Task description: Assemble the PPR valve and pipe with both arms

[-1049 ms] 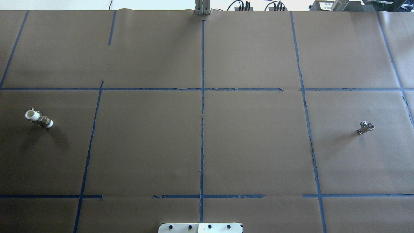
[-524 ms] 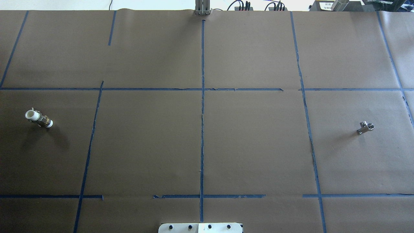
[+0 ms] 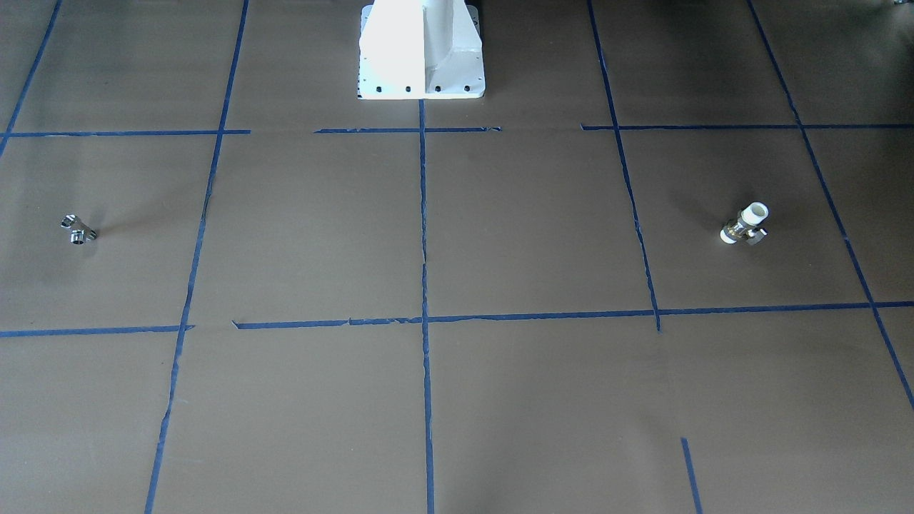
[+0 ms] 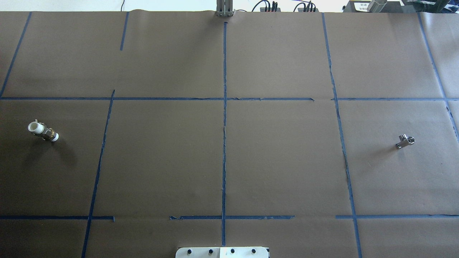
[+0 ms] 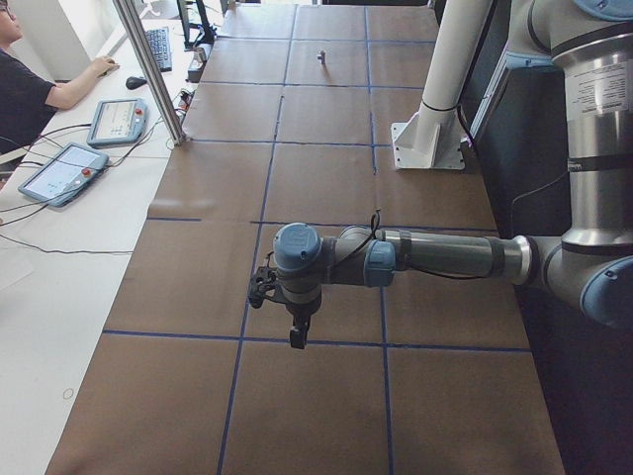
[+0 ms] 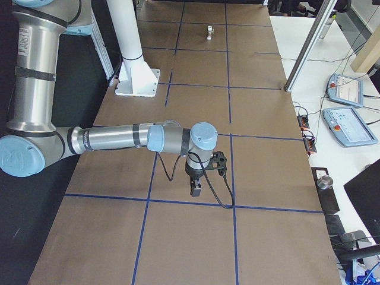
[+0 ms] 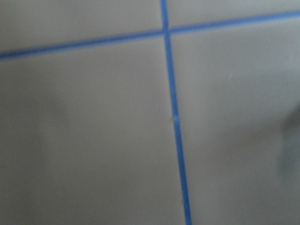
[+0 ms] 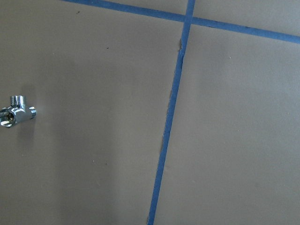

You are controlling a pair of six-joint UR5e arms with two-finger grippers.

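Observation:
The PPR valve (image 4: pixel 43 131), with white ends and a brass middle, lies on the brown table at the far left of the overhead view; it also shows in the front view (image 3: pixel 744 223) and, far off, in the exterior right view (image 6: pixel 210 31). The chrome T-shaped pipe (image 4: pixel 405 141) lies at the far right, and shows in the front view (image 3: pixel 77 230) and at the left edge of the right wrist view (image 8: pixel 16 115). My left gripper (image 5: pixel 297 339) and right gripper (image 6: pixel 195 191) hang above the table, fingers pointing down. I cannot tell whether either is open or shut.
Blue tape lines (image 4: pixel 224 118) divide the brown paper table cover into a grid. The white robot pedestal (image 3: pixel 421 50) stands at the near middle edge. A metal post (image 5: pixel 148 69), teach pendants (image 6: pixel 344 122) and an operator (image 5: pixel 30 84) are along the far side.

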